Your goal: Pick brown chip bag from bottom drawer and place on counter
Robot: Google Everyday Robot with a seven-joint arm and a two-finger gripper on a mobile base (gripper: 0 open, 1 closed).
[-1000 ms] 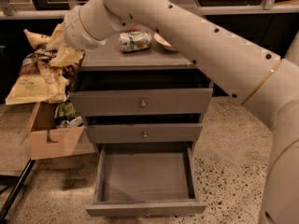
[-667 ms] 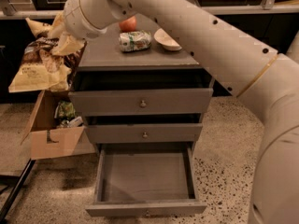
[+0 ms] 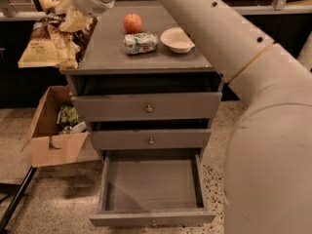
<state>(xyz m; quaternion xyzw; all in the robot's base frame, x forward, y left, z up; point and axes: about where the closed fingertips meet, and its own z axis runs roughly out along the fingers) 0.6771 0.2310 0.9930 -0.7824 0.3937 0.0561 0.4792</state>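
The brown chip bag (image 3: pixel 48 45) hangs at the counter's left edge, dark brown with tan-yellow ends, partly over the counter (image 3: pixel 109 52) and partly beyond it. My gripper (image 3: pixel 67 9) is at the top left, just above the bag, and is shut on the bag's upper end. My arm stretches from the lower right across the cabinet to it. The bottom drawer (image 3: pixel 151 186) is pulled open and holds nothing. The two shallower drawers above it are nearly closed.
On the counter stand a red apple (image 3: pixel 132 22), a green-and-white packet (image 3: pixel 140 42) and a white bowl (image 3: pixel 177 39). An open cardboard box (image 3: pixel 51 140) with packets in it sits on the speckled floor left of the cabinet.
My gripper has carried the bag upward and a little back along the counter's left edge. More of the countertop now shows, including the apple.
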